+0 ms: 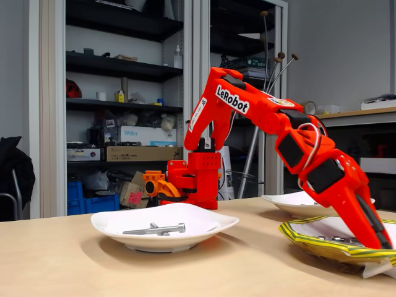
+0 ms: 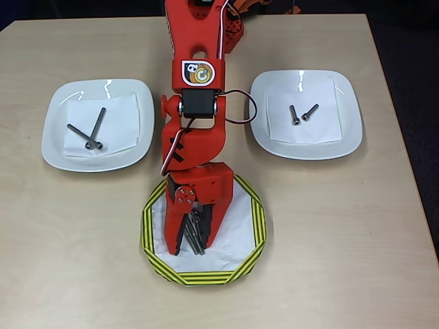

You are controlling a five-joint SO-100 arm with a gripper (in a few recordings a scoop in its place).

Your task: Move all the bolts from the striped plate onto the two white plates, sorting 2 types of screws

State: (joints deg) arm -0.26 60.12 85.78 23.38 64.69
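The striped plate (image 2: 248, 233) lies at the front centre of the table, and at the right in the fixed view (image 1: 322, 244). Long bolts (image 2: 198, 236) lie on its white middle. My red gripper (image 2: 187, 241) points down into this plate, its dark fingers right beside the bolts, and its tip (image 1: 378, 238) is low inside the rim. The jaws stand part open, but I cannot tell whether they hold a bolt. The left white plate (image 2: 62, 147) holds two long bolts (image 2: 98, 125). The right white plate (image 2: 343, 137) holds two short bolts (image 2: 302, 113).
The arm's base (image 2: 206, 27) stands at the table's far edge, between the two white plates. In the fixed view, shelves (image 1: 117, 105) and boxes stand behind the table. Bare wood (image 2: 343, 240) lies to both sides of the striped plate.
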